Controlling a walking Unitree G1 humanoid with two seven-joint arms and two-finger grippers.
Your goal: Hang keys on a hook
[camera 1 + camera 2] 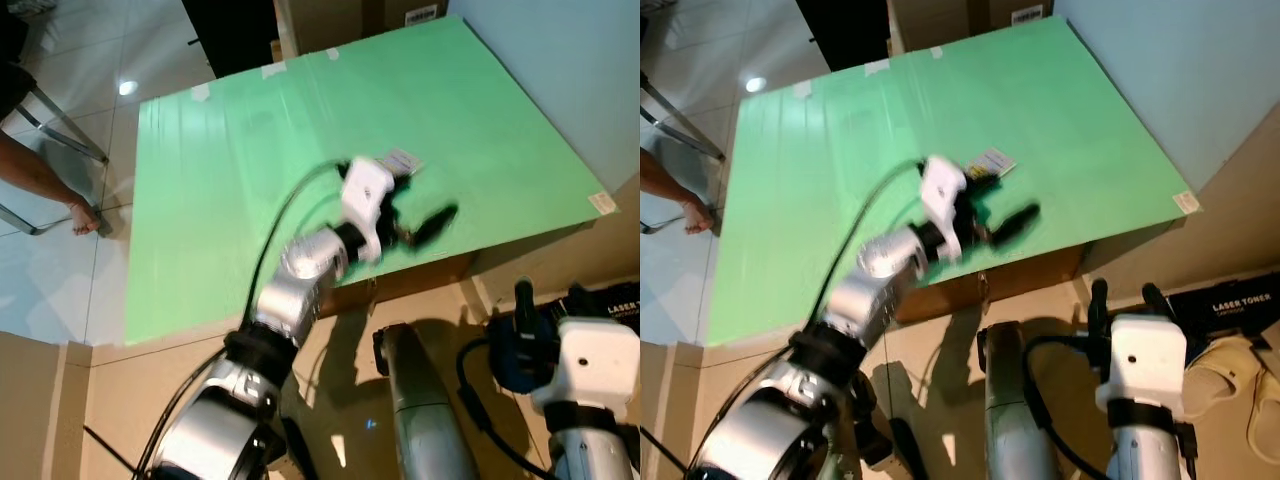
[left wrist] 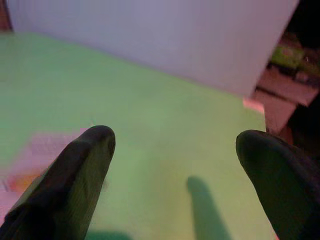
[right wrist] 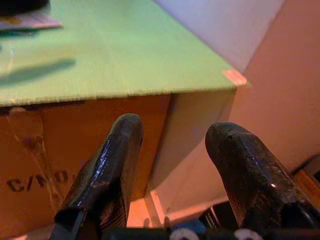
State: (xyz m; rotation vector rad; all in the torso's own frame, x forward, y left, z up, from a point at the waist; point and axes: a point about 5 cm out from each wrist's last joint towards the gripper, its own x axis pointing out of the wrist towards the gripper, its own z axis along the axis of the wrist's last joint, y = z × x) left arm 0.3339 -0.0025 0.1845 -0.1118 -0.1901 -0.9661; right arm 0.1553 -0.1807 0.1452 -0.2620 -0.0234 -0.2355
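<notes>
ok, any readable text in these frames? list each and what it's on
"LASER TONER" – white print on the black box on the floor by the right gripper.
"C/N O" – partial black stencil on the cardboard box under the green board.
Card on the green board: printed, too blurred to read.
Barcode label on the carton behind the board: too small to read.

Green board (image 1: 250,130) atop cardboard box (image 3: 75,165), person's foot (image 1: 80,217) nr metal chair leg (image 1: 60,125).
</notes>
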